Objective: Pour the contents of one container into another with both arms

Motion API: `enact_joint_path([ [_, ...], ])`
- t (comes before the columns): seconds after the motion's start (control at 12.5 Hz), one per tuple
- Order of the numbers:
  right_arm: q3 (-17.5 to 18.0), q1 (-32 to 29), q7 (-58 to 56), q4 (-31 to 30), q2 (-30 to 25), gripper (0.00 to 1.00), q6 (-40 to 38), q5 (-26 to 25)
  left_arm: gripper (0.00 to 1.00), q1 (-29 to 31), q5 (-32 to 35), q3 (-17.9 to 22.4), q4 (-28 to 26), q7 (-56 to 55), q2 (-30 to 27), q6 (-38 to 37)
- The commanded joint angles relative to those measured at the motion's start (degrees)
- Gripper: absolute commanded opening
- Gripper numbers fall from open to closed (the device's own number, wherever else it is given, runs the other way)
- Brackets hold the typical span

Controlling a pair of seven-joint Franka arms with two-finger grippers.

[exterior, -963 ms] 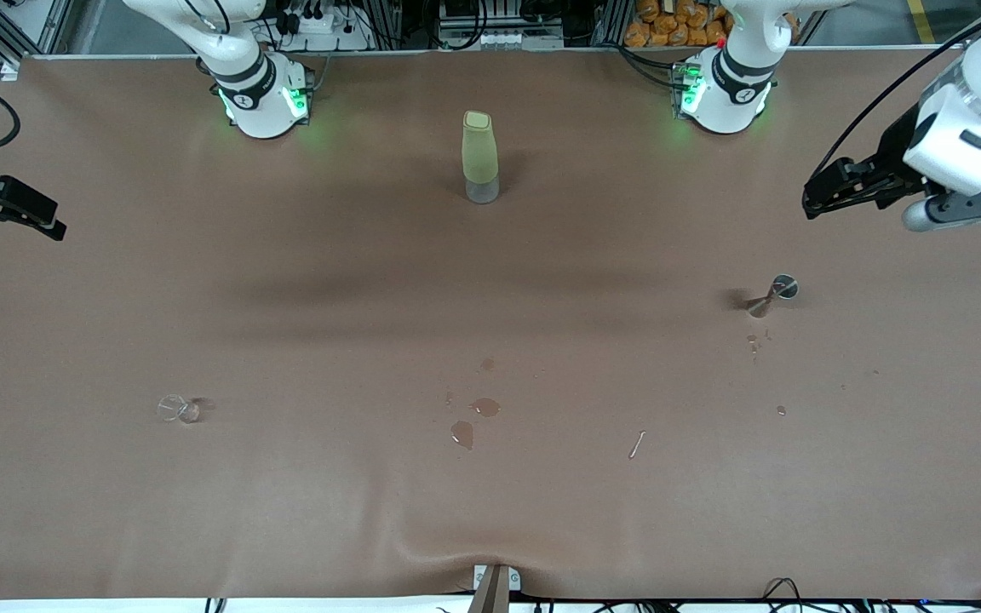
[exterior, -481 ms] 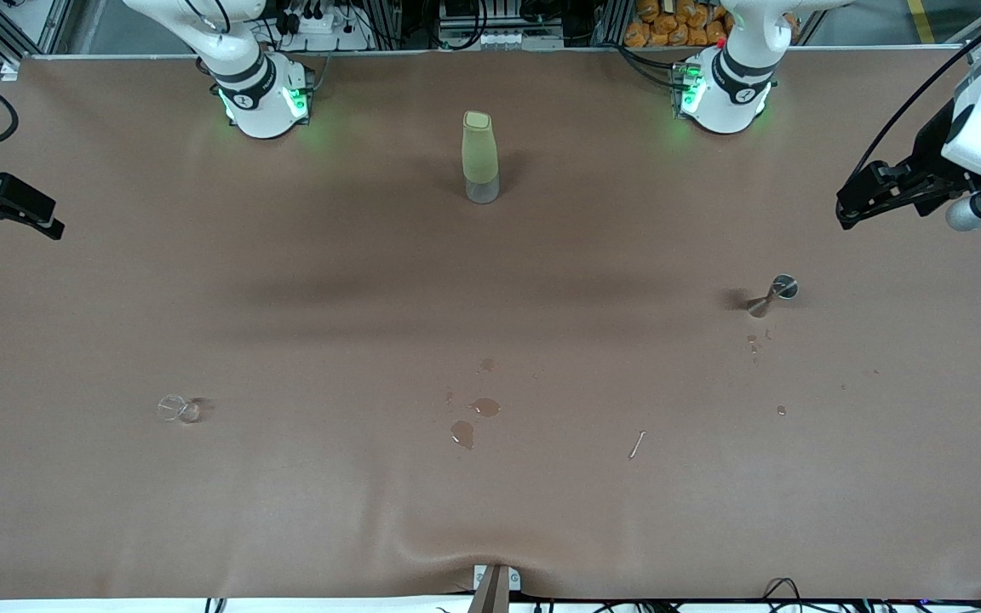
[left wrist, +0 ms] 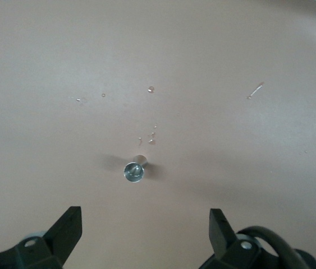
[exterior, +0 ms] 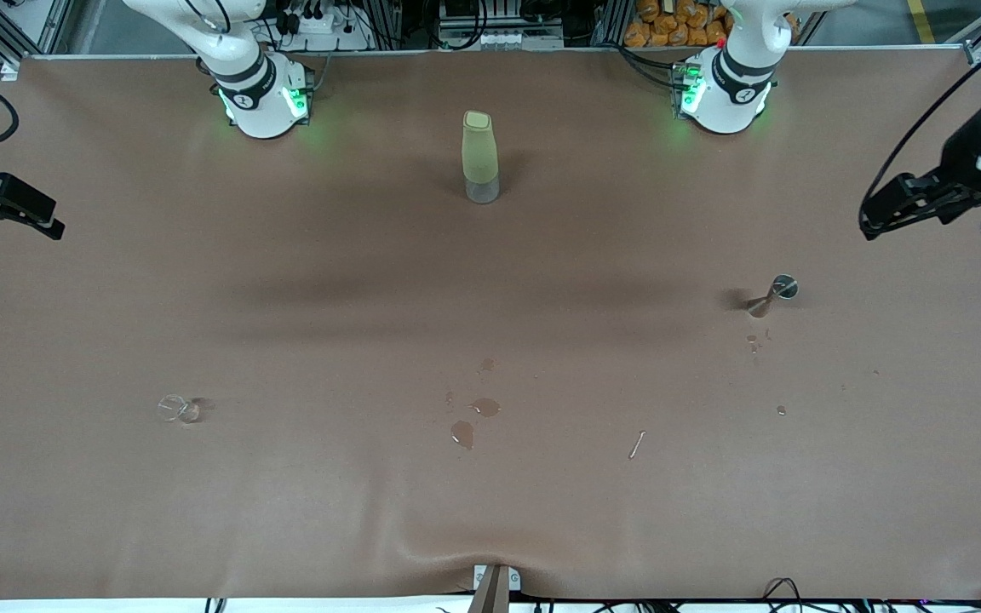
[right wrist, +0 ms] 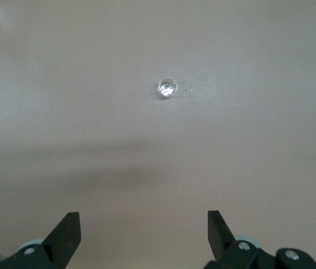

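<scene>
The surface (exterior: 490, 511) is a wide brown mat, smooth and matte, with a low wrinkle at the edge nearest the front camera; most of it lies bare between the two arms.

The left claw (exterior: 874, 213) hangs over the surface's edge at the left arm's end, released, its black fingers (left wrist: 68, 230) spread wide with nothing between them. The right claw (exterior: 48, 223) hangs over the edge at the right arm's end, likewise released, fingers (right wrist: 68, 232) spread and empty.

A tall bottle (exterior: 480, 157), pale green and frosted with a clear base and a rounded-square top, stands upright between the two arm bases, well apart from both claws.

Below the left claw a small metal cup (exterior: 783, 288) with a narrow stem stands on the mat, shiny at the rim (left wrist: 133, 171), apart from the fingers. Below the right claw a small clear glass (exterior: 172, 409) stands, round and transparent (right wrist: 167, 87).

Small wet drops (exterior: 473, 421) dot the mat's middle.
</scene>
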Motion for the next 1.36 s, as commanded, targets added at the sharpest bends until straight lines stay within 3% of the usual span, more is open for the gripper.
enact_joint_path([
  [0.0, 0.33, -0.10, 0.32, 0.24, -0.32, 1.00, 0.02, 0.08, 1.00, -1.39, 0.93, 1.03, 0.82, -0.22, 0.83, 0.59],
  [1.28, 0.15, -1.77, 2.60, 0.41, -0.23, 1.00, -1.12, 0.60, 1.00, -1.04, 1.46, 0.51, 1.08, 5.75, 0.22, -3.36],
])
